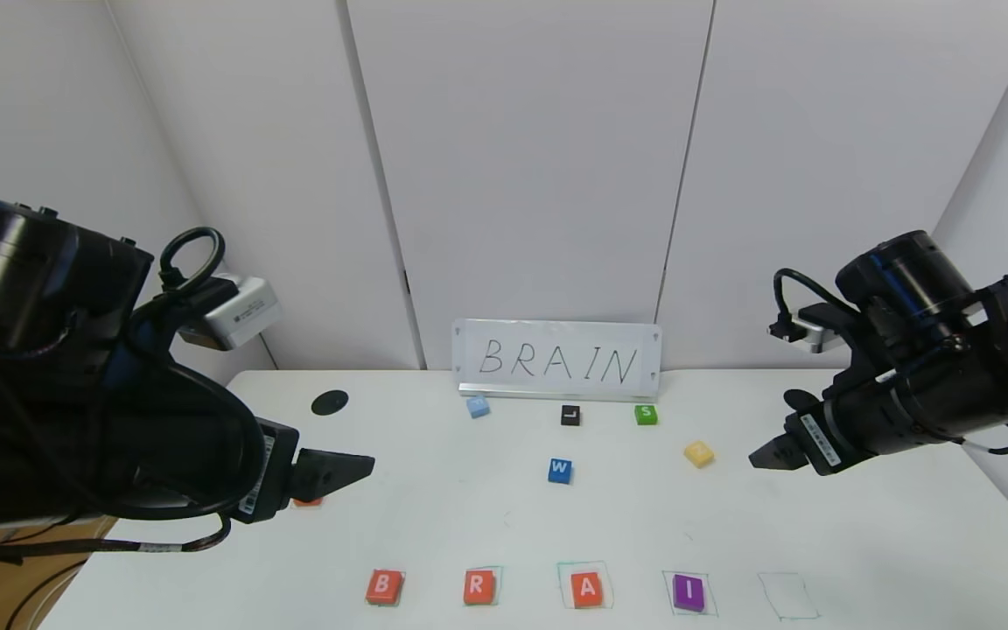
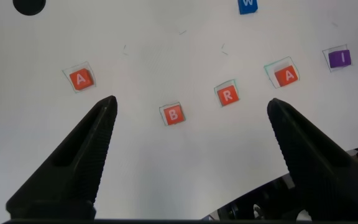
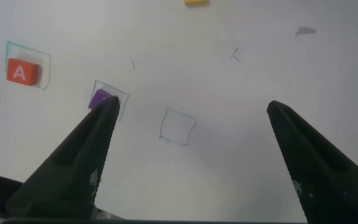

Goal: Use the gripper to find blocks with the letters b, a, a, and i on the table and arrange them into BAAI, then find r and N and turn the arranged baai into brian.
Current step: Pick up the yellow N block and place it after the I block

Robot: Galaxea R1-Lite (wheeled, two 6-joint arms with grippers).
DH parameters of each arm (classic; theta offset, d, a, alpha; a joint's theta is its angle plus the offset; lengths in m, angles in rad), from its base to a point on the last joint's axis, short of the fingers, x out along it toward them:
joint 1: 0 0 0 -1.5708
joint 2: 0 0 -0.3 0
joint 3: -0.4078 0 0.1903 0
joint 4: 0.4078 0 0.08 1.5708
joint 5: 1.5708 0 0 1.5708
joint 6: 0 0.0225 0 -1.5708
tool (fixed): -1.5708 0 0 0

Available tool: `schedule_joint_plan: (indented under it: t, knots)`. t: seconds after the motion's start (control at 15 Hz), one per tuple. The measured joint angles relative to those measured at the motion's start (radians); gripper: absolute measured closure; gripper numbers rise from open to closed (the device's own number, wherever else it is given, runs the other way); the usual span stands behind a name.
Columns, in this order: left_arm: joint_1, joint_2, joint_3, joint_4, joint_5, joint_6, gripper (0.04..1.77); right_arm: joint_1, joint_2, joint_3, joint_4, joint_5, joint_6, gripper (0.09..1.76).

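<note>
On the white table [image 1: 469,525], a front row reads orange-red B [image 1: 384,586], r [image 1: 479,586], orange-red A [image 1: 587,590], purple I [image 1: 689,591], then an empty green square [image 1: 788,597]. The second A [image 2: 79,79] lies apart at the left, mostly hidden behind my left gripper in the head view. The yellow N [image 1: 698,453] lies mid-right. My left gripper [image 2: 191,104] is open and empty, held high above the row's left end. My right gripper [image 3: 192,106] is open and empty, held high above the empty square [image 3: 178,127], just right of N.
A blue W block [image 1: 559,470] lies mid-table. Green S [image 1: 646,414], a black block [image 1: 570,415] and a light blue block [image 1: 478,406] lie before a BRAIN sign [image 1: 556,360] at the back. A black hole [image 1: 329,402] is back left.
</note>
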Motion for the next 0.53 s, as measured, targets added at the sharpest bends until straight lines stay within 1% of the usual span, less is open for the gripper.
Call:
schedule_joint_plan:
  t: [0.13,0.27,0.53]
  knots:
    - [0.0,0.0,0.005,-0.004,-0.004,0.001,0.1,-0.015,0.051,-0.027,-0.026,0.011,-0.039,0.14]
    - [0.0,0.0,0.006,-0.004,-0.003,0.008,0.09,-0.023,0.093,-0.06,-0.028,0.037,-0.046,0.14]
    - [0.0,0.0,0.008,-0.004,-0.004,0.009,0.09,-0.033,0.143,-0.099,-0.028,0.041,-0.056,0.14]
